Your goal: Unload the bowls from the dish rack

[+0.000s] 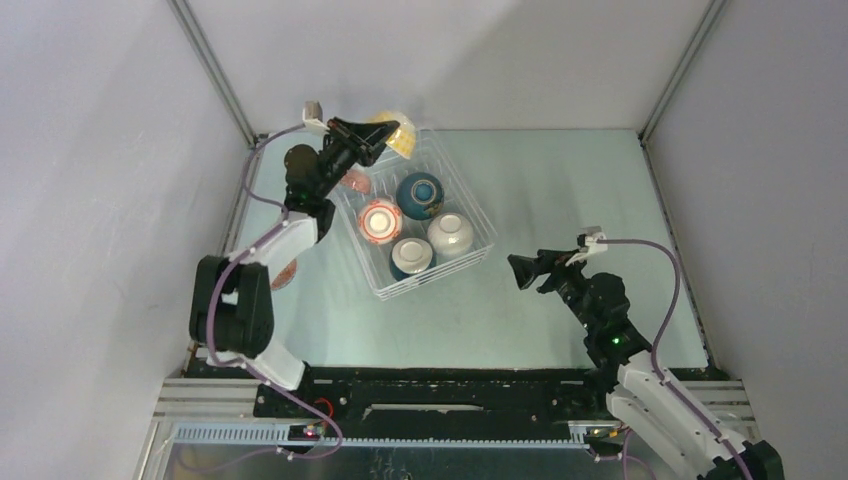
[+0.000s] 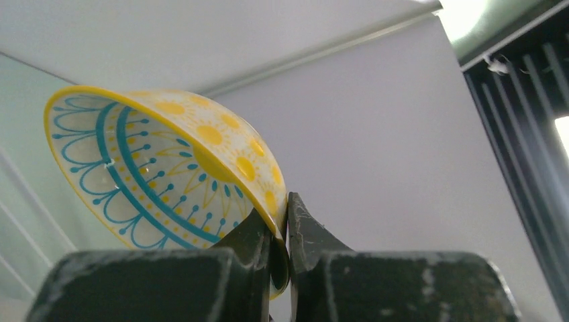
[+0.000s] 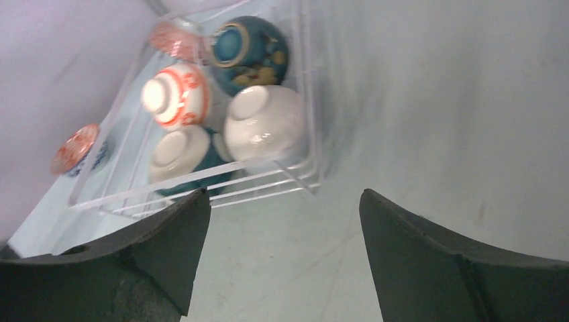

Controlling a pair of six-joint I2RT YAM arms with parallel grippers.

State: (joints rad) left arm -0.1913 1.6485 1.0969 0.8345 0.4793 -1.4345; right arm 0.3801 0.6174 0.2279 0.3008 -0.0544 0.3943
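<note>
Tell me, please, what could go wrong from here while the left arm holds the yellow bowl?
The left gripper pinches the yellow bowl by its rim only, tilted, so it might slip. It hangs by the dish rack's far corner; a drop could hit the dark teal bowl.

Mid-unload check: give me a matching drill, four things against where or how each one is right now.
Things:
1 yellow bowl
2 dark teal bowl
3 red bowl left of the dish rack
4 right claw

States:
A open, hanging over the table near the rack
B sitting inside the rack
C pinched at its rim by the left claw
D on the table, outside the rack

Pairs: 1-C, 2-B, 3-D, 4-A
</note>
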